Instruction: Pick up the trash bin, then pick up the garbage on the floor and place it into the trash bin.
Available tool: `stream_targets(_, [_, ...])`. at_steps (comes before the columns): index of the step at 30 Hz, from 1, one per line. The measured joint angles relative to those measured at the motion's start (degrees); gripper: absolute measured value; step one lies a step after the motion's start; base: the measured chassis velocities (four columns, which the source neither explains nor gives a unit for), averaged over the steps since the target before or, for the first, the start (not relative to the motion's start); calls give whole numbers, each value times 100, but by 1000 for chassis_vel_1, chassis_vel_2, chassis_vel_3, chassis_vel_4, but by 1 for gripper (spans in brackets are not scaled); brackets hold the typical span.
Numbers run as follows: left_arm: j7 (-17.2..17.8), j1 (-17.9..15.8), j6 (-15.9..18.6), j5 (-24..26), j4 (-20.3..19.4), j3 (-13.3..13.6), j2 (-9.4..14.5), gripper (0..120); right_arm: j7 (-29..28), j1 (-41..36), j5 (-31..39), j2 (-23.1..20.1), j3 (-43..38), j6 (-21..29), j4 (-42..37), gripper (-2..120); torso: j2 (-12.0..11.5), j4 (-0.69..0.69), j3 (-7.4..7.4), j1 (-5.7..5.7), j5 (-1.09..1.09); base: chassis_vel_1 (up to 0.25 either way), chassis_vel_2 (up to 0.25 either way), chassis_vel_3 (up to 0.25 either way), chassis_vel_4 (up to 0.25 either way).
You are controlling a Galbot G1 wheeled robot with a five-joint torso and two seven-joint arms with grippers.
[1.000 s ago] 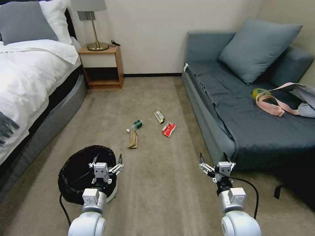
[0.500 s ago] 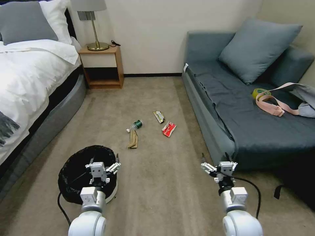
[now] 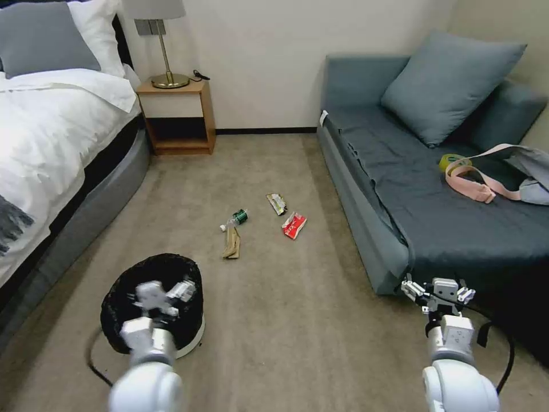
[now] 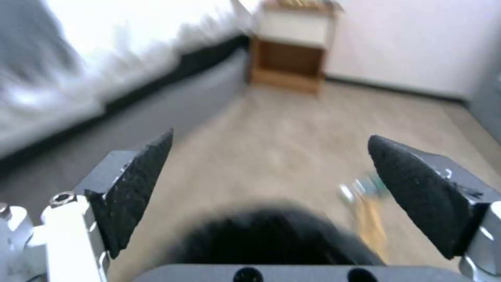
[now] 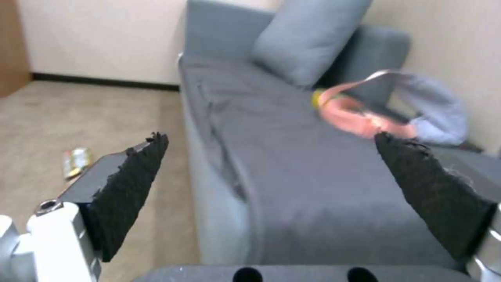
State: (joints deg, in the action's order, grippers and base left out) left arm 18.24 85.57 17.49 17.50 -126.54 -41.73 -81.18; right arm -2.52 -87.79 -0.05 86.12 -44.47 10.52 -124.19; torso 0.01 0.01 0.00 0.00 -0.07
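Since the earlier frames, both arms had been swung outward: the left gripper (image 3: 166,292) had been carried leftward over the trash bin (image 3: 117,297), and the right gripper (image 3: 437,289) had been moved toward the sofa (image 3: 400,189). Both sets of jaws were spread wide, with nothing held between them, as confirmed in each wrist view (image 4: 271,184) (image 5: 271,188). The bin, lined with a black bag, stood on the carpet (image 3: 286,320) directly below the left gripper, near the bed (image 3: 46,143). Farther ahead, between bed and sofa, the garbage lay untouched: a brown paper bag (image 3: 231,245), a clear bottle (image 3: 234,220), a red-white wrapper (image 3: 294,225) and a foil wrapper (image 3: 277,203). The first step, picking up the bin, was judged to be in hand and not yet completed. The next move was judged to call for lowering the left gripper onto the bin rim and closing the jaws on it.
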Motion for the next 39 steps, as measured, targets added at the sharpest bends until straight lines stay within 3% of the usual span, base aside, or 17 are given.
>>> stream_targets(1, [40, -42, 66, 119, -91, -126, 85, 100, 35, -53, 50, -7, 30, -14, -14, 100, 0, 0, 0, 0, 16, 0, 0, 0, 0])
stream_targets(2, [41, -49, 92, 145, -103, -144, 101, 100, 41, -61, 64, -10, 42, -19, -21, 100, 0, 0, 0, 0, 15, 0, 0, 0, 0])
stream_targets(3, [47, -55, 112, 173, -111, -167, 115, 100, 41, -65, 83, -24, 63, -39, -43, 100, -1, -1, 0, 0, -2, 0, 0, 0, 0])
stream_targets(4, [46, -57, 113, 174, -118, -172, 118, 100, 41, -67, 91, -29, 87, -42, -43, 100, -1, 0, 0, 0, 10, 0, 0, 0, 0])
stream_targets(11, [58, -58, 155, 229, -118, -211, 163, 100, 26, -139, 123, -44, 108, -67, -73, 100, -1, -1, 0, 0, 7, 0, 0, 0, 0])
stream_targets(13, [84, -57, 346, 467, -41, -374, 409, 100, 18, -179, 143, -57, 105, -102, -74, 100, -1, -1, 0, 0, 7, 0, 0, 0, 0])
stream_targets(14, [84, -57, 346, 467, -41, -374, 409, 100, 18, -179, 143, -57, 105, -102, -74, 100, -1, -1, 0, 0, 7, 0, 0, 0, 0])
stream_targets(19, [225, -30, 1146, 1433, 387, -1091, 1486, 100, 10, -278, 162, -55, 106, -177, -74, 100, 0, 0, 0, 0, 7, 0, 0, 0, 0])
stream_targets(22, [244, -24, 1286, 1603, 458, -1203, 1665, 100, 6, -304, 169, -49, 102, -200, -74, 100, -1, 0, 0, 0, 7, 0, 0, 0, 0])
stream_targets(30, [240, -58, 1336, 1644, 601, -1174, 1732, 100, -5, -315, 189, -12, 87, -250, 5, 100, 0, 0, -1, 0, 10, 0, 0, 0, 0])
stream_targets(33, [150, -274, 1506, 1646, 1340, -790, 1889, 100, -9, -296, 193, 15, 97, -274, 66, 100, -1, -2, 0, 0, 2, 0, 0, 0, 0])
stream_targets(36, [112, -353, 1563, 1624, 1621, -632, 1942, 100, -14, -282, 193, 31, 118, -290, 104, 100, -1, 0, 0, 0, 4, 0, 0, 0, 0])
stream_targets(37, [9, -371, 1591, 1505, 1834, -503, 1950, 100, -15, -271, 194, 41, 139, -304, 123, 100, -1, -3, -1, 0, 14, 0, 0, 0, 0])
stream_targets(39, [-93, -362, 1595, 1380, 1914, -430, 1934, 100, -15, -268, 194, 45, 148, -308, 143, 100, -2, 1, 1, 0, 5, 0, 0, 0, 0])
